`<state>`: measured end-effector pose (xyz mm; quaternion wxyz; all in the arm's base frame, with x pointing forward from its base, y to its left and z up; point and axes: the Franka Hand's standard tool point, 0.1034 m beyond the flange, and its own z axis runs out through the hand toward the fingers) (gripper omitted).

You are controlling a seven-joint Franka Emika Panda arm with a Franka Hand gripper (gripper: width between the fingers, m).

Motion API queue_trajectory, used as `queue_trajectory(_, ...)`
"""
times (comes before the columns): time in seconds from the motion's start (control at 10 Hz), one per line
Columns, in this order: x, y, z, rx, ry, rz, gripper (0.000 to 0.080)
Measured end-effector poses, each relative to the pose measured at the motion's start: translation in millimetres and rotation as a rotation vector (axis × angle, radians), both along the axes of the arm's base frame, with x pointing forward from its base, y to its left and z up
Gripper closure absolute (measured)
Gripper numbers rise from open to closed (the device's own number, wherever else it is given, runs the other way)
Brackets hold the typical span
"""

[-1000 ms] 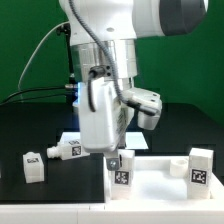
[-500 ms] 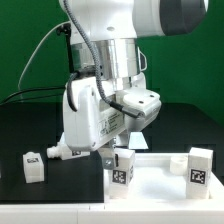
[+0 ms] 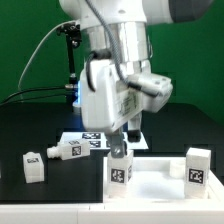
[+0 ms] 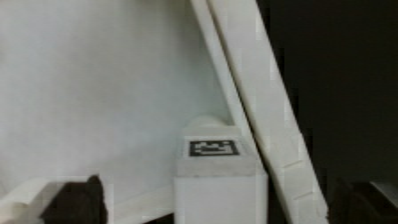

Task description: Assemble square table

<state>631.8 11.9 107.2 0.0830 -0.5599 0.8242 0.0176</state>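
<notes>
At the square table (image 3: 160, 178) rim — leg (image 3: 121, 171) upright, fingers (image 4: 75, 200) spread, holding nothing, both tips visible.

Our white arm (image 3: 118, 30) hangs down from the top of the exterior view, its broad lower link tilted a little toward that view's right. We have the wrist bent so that the gripper (image 3: 118, 148) points straight down. Its fingers (image 4: 75, 200) stand spread wide apart, two dark tips showing in the wrist view, and they clamp nothing.
</notes>
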Motion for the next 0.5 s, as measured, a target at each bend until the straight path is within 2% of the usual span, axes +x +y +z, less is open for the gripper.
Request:
queue_trajectory(0.1,-1.0,8.8,7.1,0.014,0.004,0.014,0.0157)
queue_trajectory(0.3,-2.8,5.3,-0.5,0.007,0.012,0.016,0.0152)
queue_trajectory(0.5,-3.0,6.2,-0.9,0.007,0.012,0.02,0.015)
